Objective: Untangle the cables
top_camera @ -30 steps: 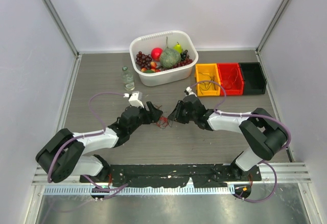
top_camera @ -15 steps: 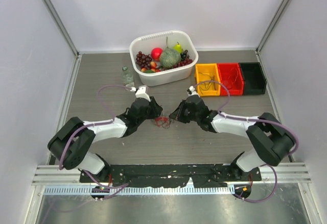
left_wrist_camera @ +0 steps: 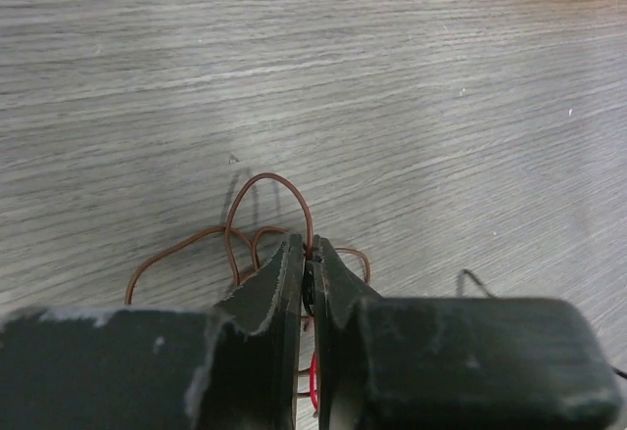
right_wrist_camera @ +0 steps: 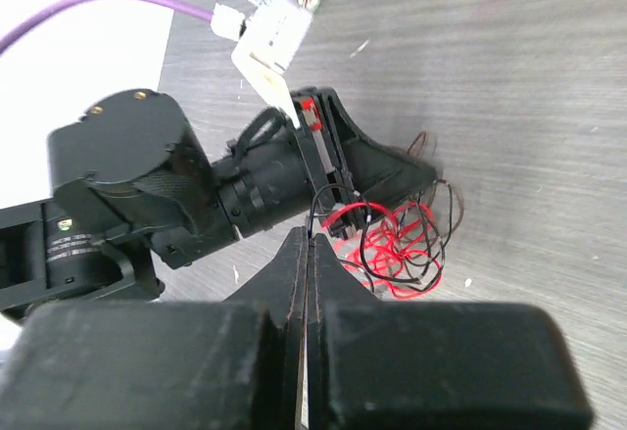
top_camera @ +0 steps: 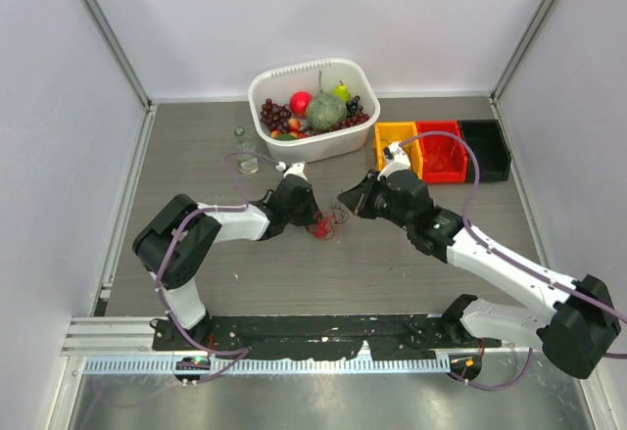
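Where the cables (top_camera: 323, 226) lie: on the wood-grain table (top_camera: 411, 283), knotted between both grippers, nearer the left one.
left gripper (left_wrist_camera: 306, 254): fingers pressed together on a brown strand.
right gripper (right_wrist_camera: 306, 239): closed, pinching a black strand.
Texture: hair-fine, springy loops in red, black and brown — no single long axis.

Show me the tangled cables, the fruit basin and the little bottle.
cables (right_wrist_camera: 388, 244): right wrist view, on the red loops.
basin (top_camera: 309, 149): top view, on its near wall.
bottle (top_camera: 244, 149): top view, on its body.
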You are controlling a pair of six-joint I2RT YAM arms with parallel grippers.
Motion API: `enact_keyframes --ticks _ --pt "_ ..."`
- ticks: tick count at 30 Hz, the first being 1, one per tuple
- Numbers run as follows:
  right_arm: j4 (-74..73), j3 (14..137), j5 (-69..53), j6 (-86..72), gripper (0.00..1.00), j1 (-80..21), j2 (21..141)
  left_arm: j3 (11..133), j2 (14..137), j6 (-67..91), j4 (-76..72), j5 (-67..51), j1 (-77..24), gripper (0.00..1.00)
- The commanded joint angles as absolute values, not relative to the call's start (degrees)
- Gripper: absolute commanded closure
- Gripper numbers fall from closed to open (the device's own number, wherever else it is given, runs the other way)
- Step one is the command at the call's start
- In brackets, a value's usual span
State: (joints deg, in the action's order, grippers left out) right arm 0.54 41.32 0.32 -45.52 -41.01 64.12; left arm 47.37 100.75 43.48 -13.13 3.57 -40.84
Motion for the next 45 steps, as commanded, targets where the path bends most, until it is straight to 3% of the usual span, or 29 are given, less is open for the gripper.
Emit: enact_keyframes --ticks 1,12,17,24,30,35,39,41,43,45 --pt "-8.15 48.42 6.15 -38.51 0.99 -40.96 58.72 48.43 100.46 43.59 -11.07 1.58 -40.61 0.89" --pt "-27.68 73.54 27.06 -22.25 0.99 -40.96 48.43 45.53 97.65 44.47 -12.92 2.72 -40.43 0.92" --pt "-29.44 77.86 34.97 -17.68 0.99 -40.96 43.43 45.0 97.29 44.65 -13.53 2.55 -40.25 0.92" --pt "-29.53 83.58 39.2 -14.68 0.99 -40.87 38.51 45.09 97.56 44.65 -13.54 2.2 -40.17 0.92" --pt "-28.3 87.27 35.42 -13.89 0.99 -40.96 36.48 45.26 97.47 44.47 -13.45 1.76 -40.25 0.9" --pt "-26.54 80.71 35.42 -15.9 0.99 -40.96 35.42 42.55 94.93 44.12 -17.21 1.23 -40.17 0.84" --pt "-28.12 68.75 27.7 -22.92 0.99 -40.96 38.49 38.51 91.77 43.86 -21.87 0.35 -40.17 0.83" --pt "-28.04 62.51 23.92 -25.99 0.99 -40.96 41.3 36.14 89.75 43.77 -24.6 0.44 -40.17 0.76" --pt "-27.25 56.36 20.67 -28.46 0.93 -40.96 42.88 33.76 87.46 43.77 -27.32 0.96 -40.25 0.69" --pt "-25.76 50.38 17.15 -30.75 0.79 -40.96 44.11 31.3 85.27 43.86 -30.13 1.58 -40.17 0.63"
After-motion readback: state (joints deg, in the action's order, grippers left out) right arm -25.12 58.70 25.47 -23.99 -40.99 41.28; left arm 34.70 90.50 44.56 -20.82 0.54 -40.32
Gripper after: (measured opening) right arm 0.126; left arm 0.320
